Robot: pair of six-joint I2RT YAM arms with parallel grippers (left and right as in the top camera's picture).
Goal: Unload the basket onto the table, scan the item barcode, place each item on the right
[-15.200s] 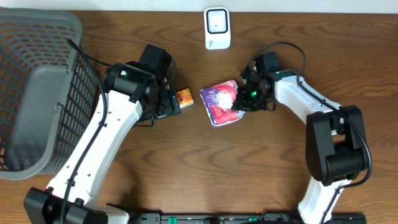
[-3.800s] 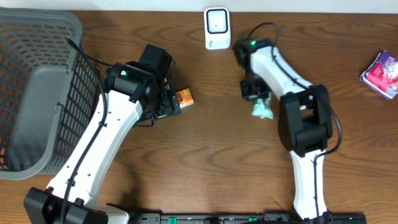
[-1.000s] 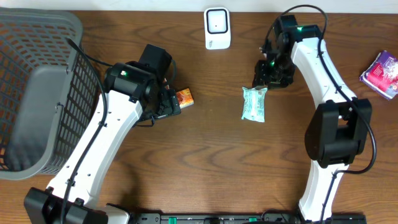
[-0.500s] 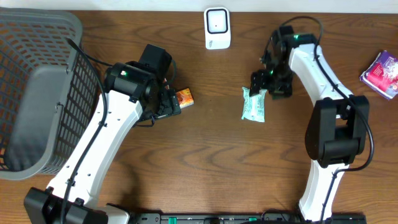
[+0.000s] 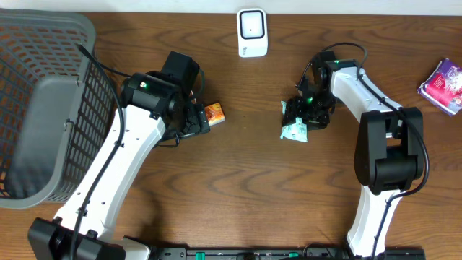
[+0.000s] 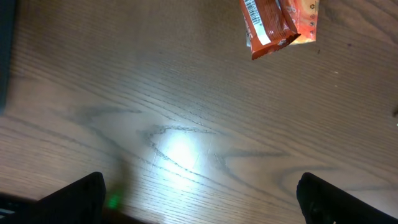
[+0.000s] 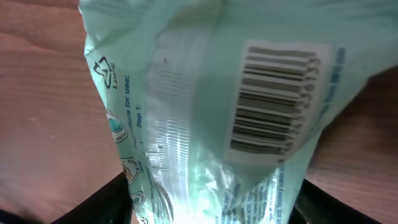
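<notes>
Between the right gripper's (image 7: 211, 214) dark fingers (image 7: 106, 202) sits the mint-green packet (image 7: 205, 112), so close to the wrist camera that it nearly fills that view. Its barcode (image 7: 277, 99) faces the camera, a little beyond the jaws and toward their right finger. The packet spans the whole gap from finger to finger, but whether the jaws are pressing on it or only flanking it cannot be told. From overhead, the right gripper (image 5: 309, 108) stands over one end of the packet (image 5: 294, 128), whose other end sticks out past the jaws onto the wooden table (image 5: 238, 180).

The left gripper (image 6: 202, 202) is released, its fingertips spread wide with bare wood between them. Ahead of those jaws and well clear of them lies an orange snack wrapper (image 6: 277, 22), untouched.

Farther off, the white scanner (image 5: 252, 32) rests beyond both grippers, roughly between them. A grey mesh basket (image 5: 72, 25) stands behind the left arm, and a purple packet (image 5: 442, 87) lies far out past the right arm.
</notes>
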